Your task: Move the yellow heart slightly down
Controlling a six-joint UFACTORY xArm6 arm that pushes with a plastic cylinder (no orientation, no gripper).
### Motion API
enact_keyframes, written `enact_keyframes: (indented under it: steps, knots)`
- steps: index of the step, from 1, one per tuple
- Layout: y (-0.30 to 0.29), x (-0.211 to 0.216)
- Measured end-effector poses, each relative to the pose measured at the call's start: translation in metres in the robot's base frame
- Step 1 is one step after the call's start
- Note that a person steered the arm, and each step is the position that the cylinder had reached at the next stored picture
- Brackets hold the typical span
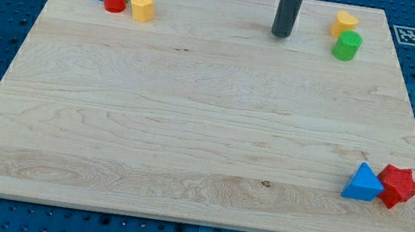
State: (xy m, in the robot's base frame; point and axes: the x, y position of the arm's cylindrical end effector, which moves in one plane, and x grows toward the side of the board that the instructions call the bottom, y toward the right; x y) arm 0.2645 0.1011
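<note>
Your yellow heart-shaped block [345,23] sits near the top right of the pale wooden tabletop [189,130], touching or just above a green cylinder block [347,46]. My tip [281,34] rests to the heart's left, clearly apart from it. You'll find no fingers on this dark straight rod, so it holds nothing.
</note>
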Motion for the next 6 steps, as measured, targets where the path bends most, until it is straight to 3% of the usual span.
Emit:
enact_keyframes:
  steps: [1, 2, 4, 6]
  knots:
    - [0.013, -0.06]
    - [0.028, -0.073]
    - [0.141, -0.071]
    - [0.118, -0.025]
